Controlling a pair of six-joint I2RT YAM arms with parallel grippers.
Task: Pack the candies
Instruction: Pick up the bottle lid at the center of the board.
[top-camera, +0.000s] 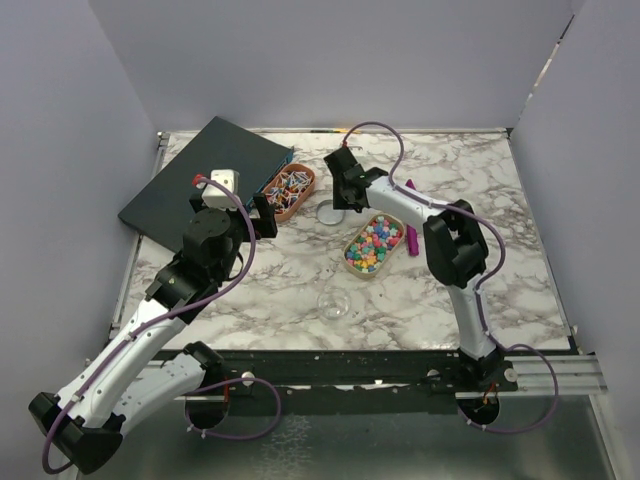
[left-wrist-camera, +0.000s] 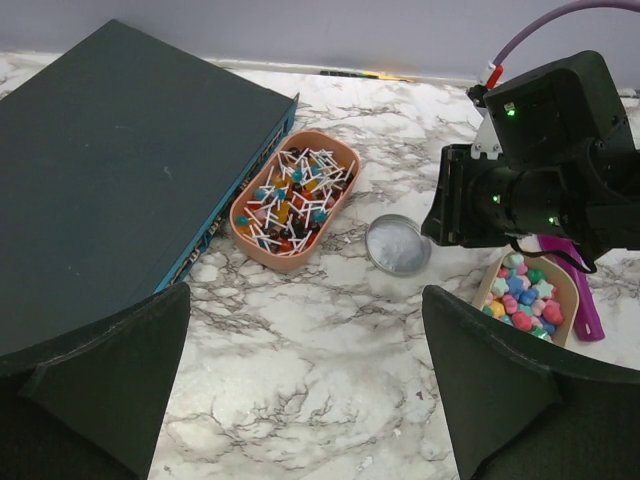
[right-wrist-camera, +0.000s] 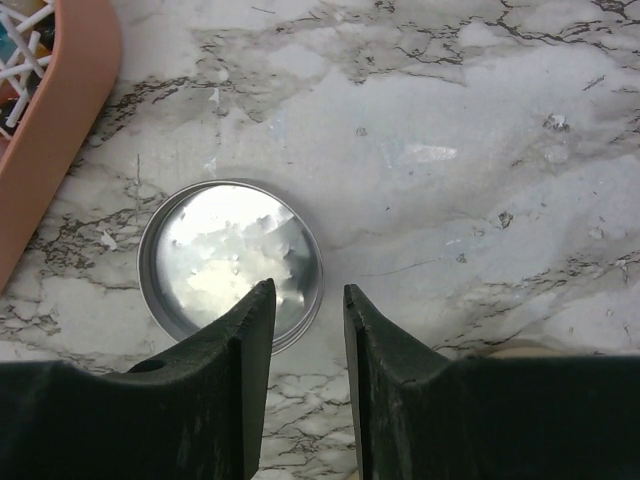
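marble-veined tabletop carries everything here. in the upper left of the left wrist view lies a dark teal box, and just beside its right edge sits a peach oval tray holding the lollipops, small dark, orange and teal pieces with white sticks, piled loosely. at the right edge of that view a tan tray holds the star-shaped candies, tiny bright stars in pink, blue, green and yellow, partly hidden behind the black body of the right arm. a purple object lies just beside that tray on its right. between the two trays, centre frame, a round silvery tin lid rests flat on the marble. the right pincer hovers at the lid's right edge, its two dark fingers set only a narrow gap apart, one over the lid's shiny face and the other over bare marble, so the rim falls in the gap; whether either finger touches the metal cannot be told. the left pincer is spread wide in the lower part of its own view, nothing between its fingers, aimed towards the peach tray from well short of it. in the overhead view a small clear glass vessel stands alone near the centre bottom of the marble, apart from both trays.
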